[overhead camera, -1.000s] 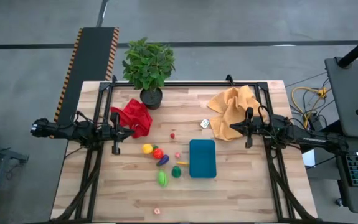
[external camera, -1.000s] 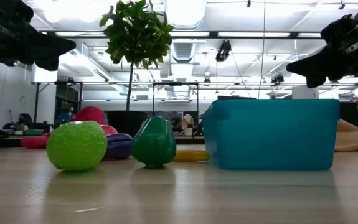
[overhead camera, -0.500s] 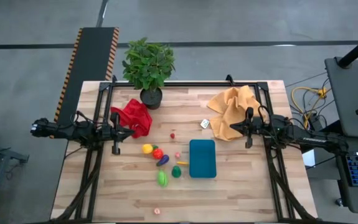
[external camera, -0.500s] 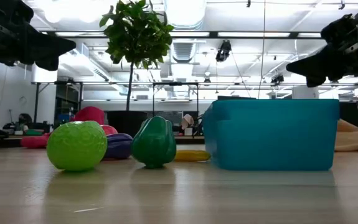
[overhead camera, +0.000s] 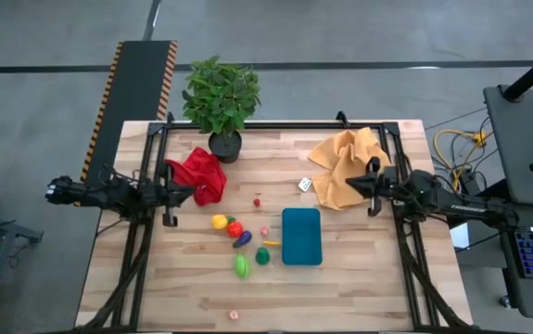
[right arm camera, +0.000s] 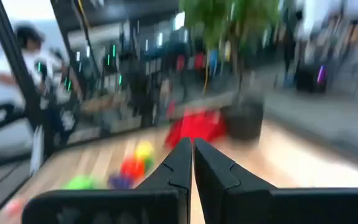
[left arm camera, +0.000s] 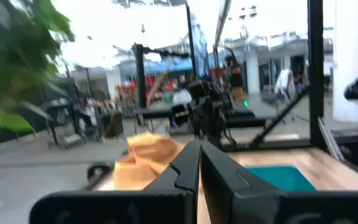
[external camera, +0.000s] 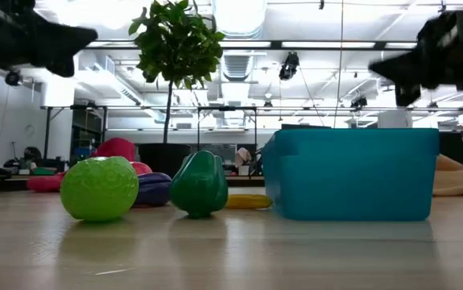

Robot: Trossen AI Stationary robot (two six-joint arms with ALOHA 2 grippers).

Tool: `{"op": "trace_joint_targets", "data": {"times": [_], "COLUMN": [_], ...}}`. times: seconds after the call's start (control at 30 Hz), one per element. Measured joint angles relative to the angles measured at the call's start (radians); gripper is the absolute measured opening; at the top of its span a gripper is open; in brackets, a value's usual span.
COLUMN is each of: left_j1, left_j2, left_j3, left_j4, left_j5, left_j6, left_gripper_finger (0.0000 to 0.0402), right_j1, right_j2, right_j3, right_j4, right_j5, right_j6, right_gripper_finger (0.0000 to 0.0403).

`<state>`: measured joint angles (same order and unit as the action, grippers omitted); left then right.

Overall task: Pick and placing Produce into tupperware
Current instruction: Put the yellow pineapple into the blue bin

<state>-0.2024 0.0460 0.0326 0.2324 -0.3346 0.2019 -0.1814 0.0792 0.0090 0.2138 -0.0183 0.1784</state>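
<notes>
The teal tupperware rests flat on its base on the wooden table. To its left lie the toy produce: a yellow piece, a red one, a purple one, a small yellow one, a dark green one and a light green one. My left gripper hangs shut above the red cloth, left of the produce. My right gripper hangs shut above the mustard cloth, beyond the tupperware's far right corner.
A potted plant stands at the far edge. A red cloth and a mustard-yellow cloth lie on the far half. A small white tag and pink and red specks are scattered. Bare wood runs along the near edge.
Both grippers have risen a little above the table, as the low view shows. The left one has hardly moved sideways. The produce and the tupperware have stayed where they were.
</notes>
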Motion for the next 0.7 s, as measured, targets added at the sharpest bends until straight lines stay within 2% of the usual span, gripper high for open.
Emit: {"op": "trace_joint_targets", "data": {"times": [0.13, 0.2, 0.37, 0.57, 0.7], "left_j1": [0.0, 0.0, 0.003, 0.012, 0.013], "left_j2": [0.019, 0.036, 0.12, 0.288, 0.387], "left_j3": [0.0, 0.0, 0.013, 0.055, 0.116], "left_j4": [0.118, 0.161, 0.17, 0.187, 0.238], "left_j5": [-0.096, -0.101, -0.124, -0.13, -0.131], "left_j6": [0.021, 0.024, 0.025, 0.029, 0.143], "left_gripper_finger": [0.0, 0.0, 0.0013, 0.0101, 0.0154], "right_j1": [0.0, 0.0, 0.0, 0.0, 0.0], "right_j2": [0.008, 0.016, 0.056, 0.167, 0.237], "right_j3": [0.0, 0.0, 0.001, 0.001, 0.031], "right_j4": [0.215, 0.3, 0.312, 0.366, 0.368], "right_j5": [0.005, 0.033, 0.073, 0.073, 0.073], "right_j6": [-0.022, -0.022, -0.07, -0.084, -0.199], "right_gripper_finger": [0.0009, 0.0009, 0.003, 0.0115, 0.0173]}}
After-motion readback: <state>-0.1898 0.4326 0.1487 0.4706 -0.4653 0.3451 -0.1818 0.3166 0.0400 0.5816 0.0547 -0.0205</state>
